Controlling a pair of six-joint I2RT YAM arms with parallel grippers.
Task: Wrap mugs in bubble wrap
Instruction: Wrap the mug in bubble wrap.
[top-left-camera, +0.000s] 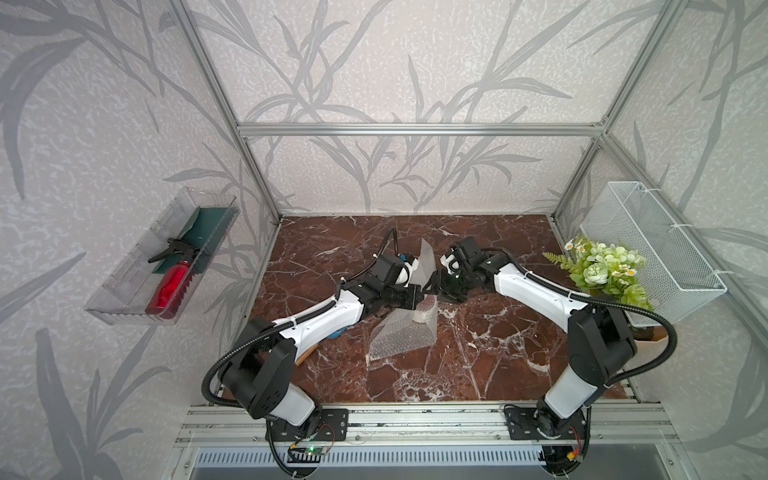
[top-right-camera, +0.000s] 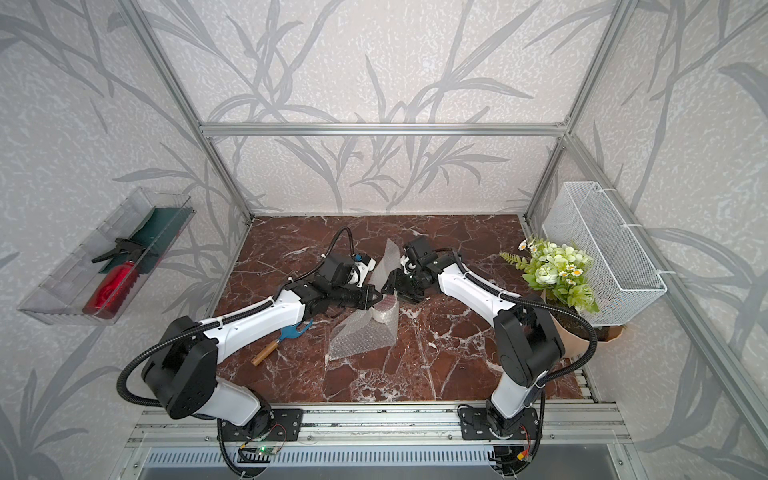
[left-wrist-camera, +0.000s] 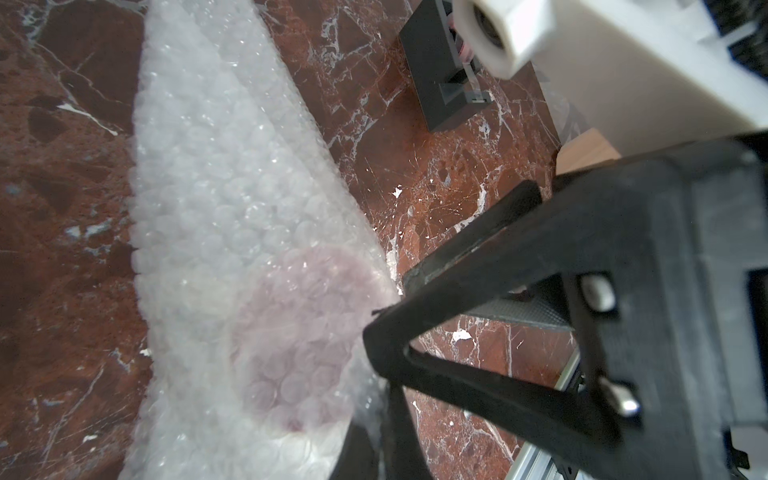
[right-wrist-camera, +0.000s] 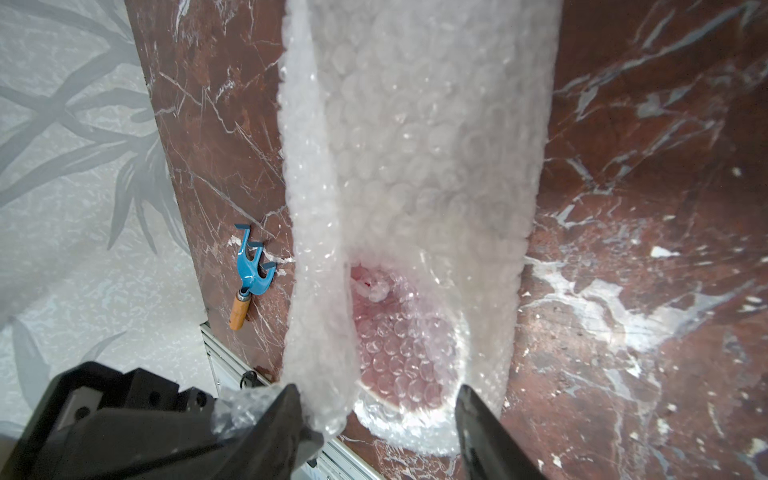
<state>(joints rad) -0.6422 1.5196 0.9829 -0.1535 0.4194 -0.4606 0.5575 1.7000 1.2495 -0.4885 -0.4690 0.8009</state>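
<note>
Clear bubble wrap (right-wrist-camera: 415, 145) covers the mug (right-wrist-camera: 399, 345) mid-table (top-left-camera: 478, 365). We see the left gripper (top-left-camera: 422, 296) pinched shut on the wrap and the right gripper (right-wrist-camera: 378, 411) half-open, straddling it.

The bubble wrap (right-wrist-camera: 415, 145) drapes the red-lined mug (right-wrist-camera: 399, 345) — right gripper (right-wrist-camera: 376, 399) astride it, jaws apart — blue rake (right-wrist-camera: 251, 270) near the bench (right-wrist-camera: 644, 208) edge.

Bubble wrap (right-wrist-camera: 436, 124) — clear, sheeny bubbled plastic, table (top-left-camera: 478, 365) glossy veined marble, hand rake (right-wrist-camera: 253, 274) — blue painted metal, wooden handle
</note>
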